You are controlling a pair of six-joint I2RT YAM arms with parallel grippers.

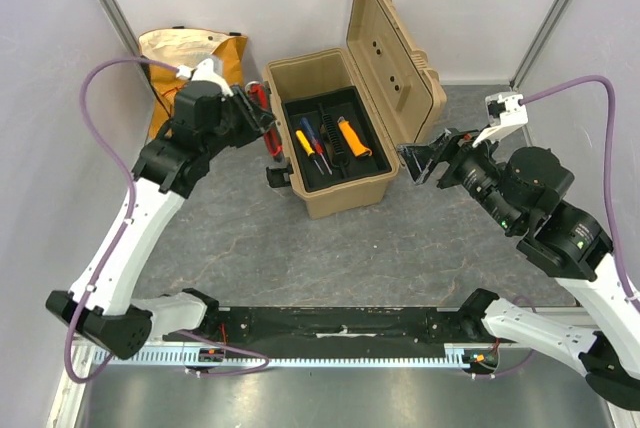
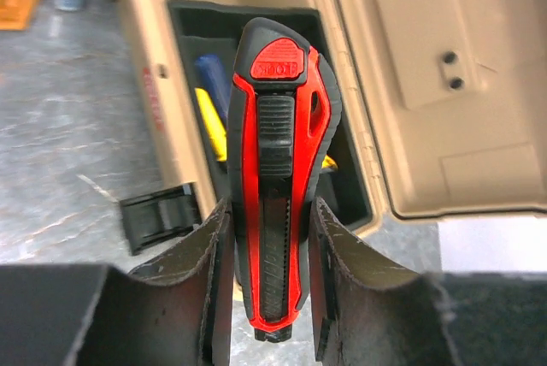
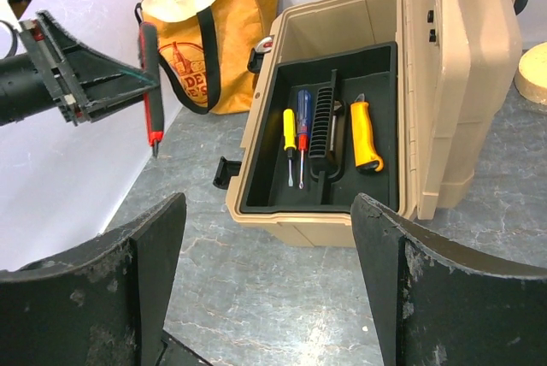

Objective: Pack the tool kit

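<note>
One red-black cutter (image 2: 273, 126) | in left claw (image 2: 267, 216) | right claw (image 3: 267, 205) agape | toolbox (image 1: 340, 200) open

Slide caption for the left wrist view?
Left claw grips a red-black utility knife near the open tan toolbox.

One toolbox (image 1: 335, 198), two screwdrivers (image 3: 290, 132), one orange tool (image 3: 365, 133), one red knife (image 2: 278, 152), one tote (image 3: 235, 32).

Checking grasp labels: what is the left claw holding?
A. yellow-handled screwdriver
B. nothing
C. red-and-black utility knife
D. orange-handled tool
C: the left claw is shut on a red-and-black utility knife, held outside the open toolbox, beside it.
</note>
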